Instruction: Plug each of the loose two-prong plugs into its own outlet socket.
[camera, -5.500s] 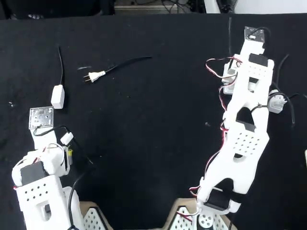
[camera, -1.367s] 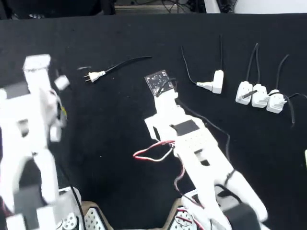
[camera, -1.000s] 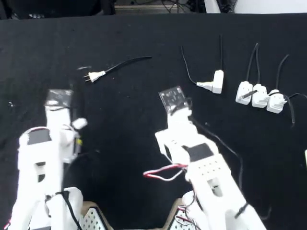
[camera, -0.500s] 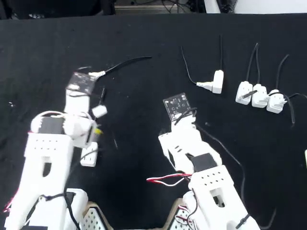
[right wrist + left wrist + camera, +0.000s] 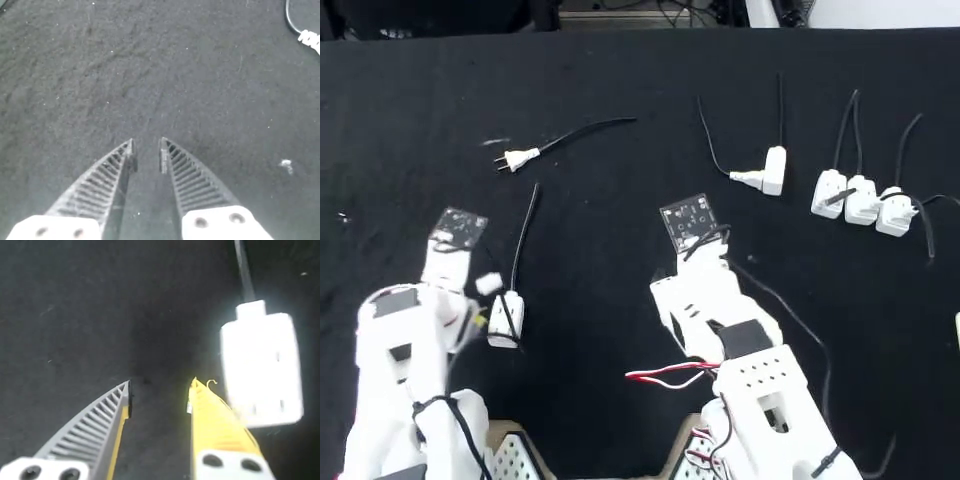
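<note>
The left claw (image 5: 160, 386) is spread and empty. The white boxy outlet socket (image 5: 262, 370) lies just beside its yellow finger (image 5: 220, 430), outside the gap, with its long side pointing away from the arm. The loose white two-prong plug (image 5: 520, 158) lies farther off, nearer this arm than the right claw (image 5: 146, 145), which is spread a little; the socket's holes are hard to see.

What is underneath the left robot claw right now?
Black table cloth lies under the left gripper, between its open fingers. The white outlet socket lies beside the yellow finger, which covers its near corner.
</note>
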